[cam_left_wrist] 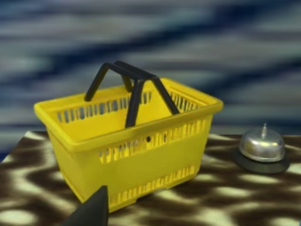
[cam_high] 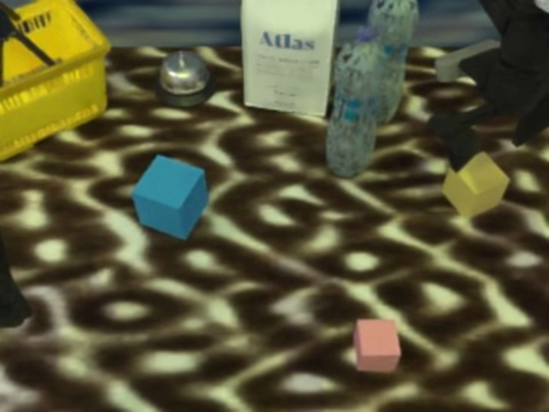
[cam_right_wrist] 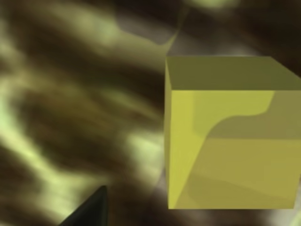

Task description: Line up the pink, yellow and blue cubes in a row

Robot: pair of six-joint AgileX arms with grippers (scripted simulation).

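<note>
The teal-blue cube (cam_high: 171,196) rests on the table left of centre. Toward the front right lies the small salmon-pink cube (cam_high: 377,345). The mustard-yellow cube (cam_high: 476,184) (cam_right_wrist: 230,136) sits at the right side. My right gripper (cam_high: 463,144) hovers open just above and behind it, not touching it. One dark fingertip (cam_right_wrist: 92,208) shows in the right wrist view, beside the cube and apart from it. My left arm (cam_high: 9,296) is parked at the left edge, and one of its fingertips (cam_left_wrist: 94,209) points toward the basket with nothing held.
A big yellow basket (cam_high: 51,94) (cam_left_wrist: 131,146) stands at the back left, with a silver bell (cam_high: 184,75) (cam_left_wrist: 262,147) beside it. A white Atlas box (cam_high: 288,53) and two water bottles (cam_high: 353,107) stand at the back centre, well apart from the yellow cube.
</note>
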